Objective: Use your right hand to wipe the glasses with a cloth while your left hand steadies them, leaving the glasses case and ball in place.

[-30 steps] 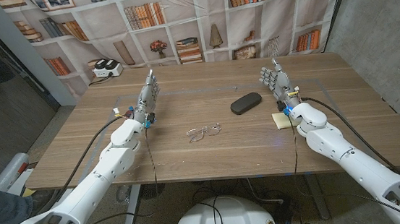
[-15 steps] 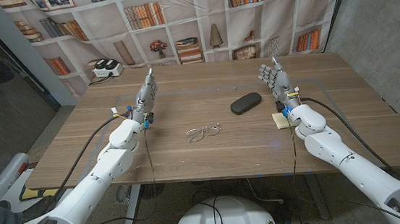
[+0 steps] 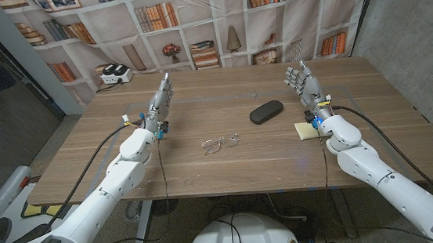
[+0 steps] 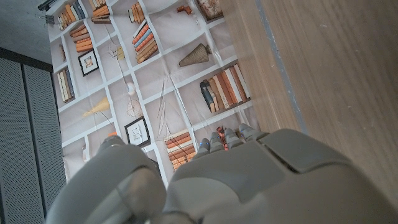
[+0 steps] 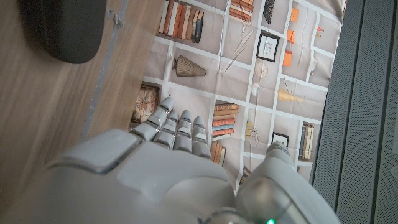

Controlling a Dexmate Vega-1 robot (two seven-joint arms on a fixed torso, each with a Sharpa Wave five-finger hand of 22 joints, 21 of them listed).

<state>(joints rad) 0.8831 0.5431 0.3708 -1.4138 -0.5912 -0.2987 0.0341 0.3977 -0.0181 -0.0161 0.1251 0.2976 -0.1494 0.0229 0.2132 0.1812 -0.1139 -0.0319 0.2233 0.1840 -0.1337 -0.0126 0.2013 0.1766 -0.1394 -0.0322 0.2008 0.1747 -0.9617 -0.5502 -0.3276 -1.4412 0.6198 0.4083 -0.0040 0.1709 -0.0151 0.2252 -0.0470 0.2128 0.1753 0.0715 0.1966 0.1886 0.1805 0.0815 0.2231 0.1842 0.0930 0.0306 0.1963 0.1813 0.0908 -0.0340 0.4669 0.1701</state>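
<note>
Thin wire-framed glasses point(image 3: 220, 143) lie in the middle of the wooden table point(image 3: 205, 173). A dark oval glasses case point(image 3: 266, 112) sits behind them to the right, also seen as a dark case point(image 5: 62, 28) in the right wrist view. A pale yellow cloth point(image 3: 306, 130) lies under my right wrist. My left hand point(image 3: 161, 103) stands upright well left of the glasses, fingers straight and empty. My right hand point(image 3: 303, 85) stands upright right of the case, fingers apart, holding nothing. Its back point(image 5: 155, 168) fills the lower right wrist view.
A bookshelf backdrop point(image 3: 192, 21) hangs behind the table's far edge. A white device point(image 3: 115, 74) sits at the back left corner. Grey concrete wall point(image 3: 421, 33) stands to the right.
My right hand has shifted slightly right and back, away from the case. The left hand has moved slightly up and right; the glasses have not moved.
</note>
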